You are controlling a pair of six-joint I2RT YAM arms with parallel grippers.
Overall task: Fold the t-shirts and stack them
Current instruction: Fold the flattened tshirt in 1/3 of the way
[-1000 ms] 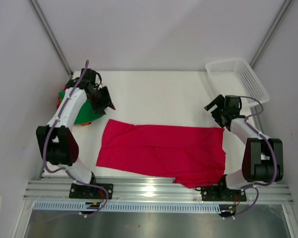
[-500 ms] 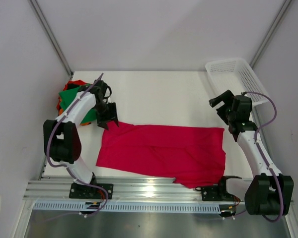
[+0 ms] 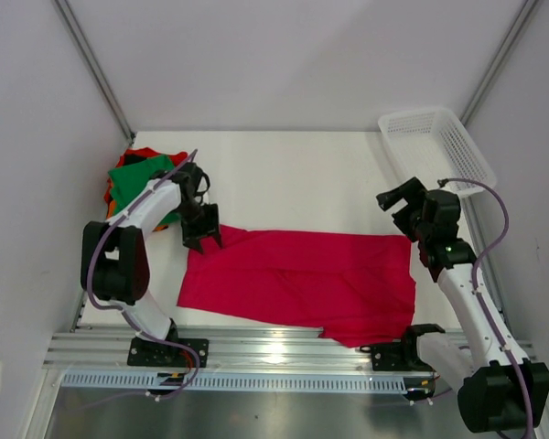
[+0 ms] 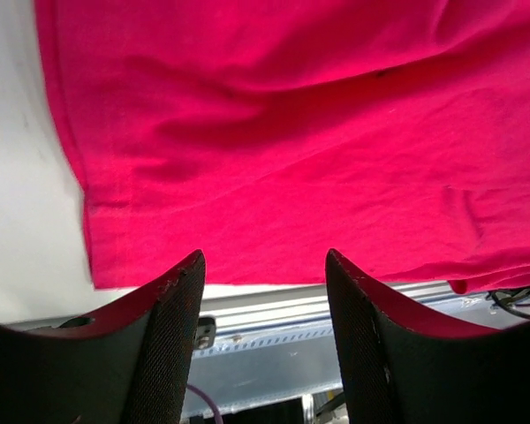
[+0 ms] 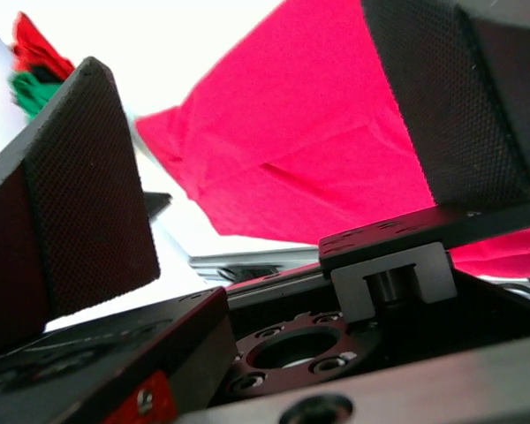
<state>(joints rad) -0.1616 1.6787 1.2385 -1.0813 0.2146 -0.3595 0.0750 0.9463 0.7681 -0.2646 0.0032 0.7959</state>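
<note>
Tabletop: white, walled on three sides, and it carries everything below.

Rail: a ribbed metal strip along the near edge, with both arm bases bolted to it.

Crimson t-shirt: spread flat in a wide band across the near half of the tabletop, running left to right. It has soft creases and one long diagonal fold line. Its near-right corner hangs over the table edge onto the rail. The left wrist view shows a stitched hem down its left side.

Basket: white plastic mesh, at the far-right corner, tilted against the wall, well apart from the crimson t-shirt.

Pile of t-shirts: in the far-left corner, with green on top, red showing at the far edge and orange at the left edge. The left arm crosses over it, hiding whether it touches the crimson t-shirt.

Left gripper: pointed down at the far-left corner of the crimson t-shirt. Its jaws are partly apart, with cloth, a strip of tabletop and the rail seen through the gap and nothing caught between them. The tips are above the cloth, not touching it.

Right gripper: above the bare tabletop, just beyond the far-right corner of the crimson t-shirt, between that corner and the basket. Its jaws are spread fully wide and hold nothing.
</note>
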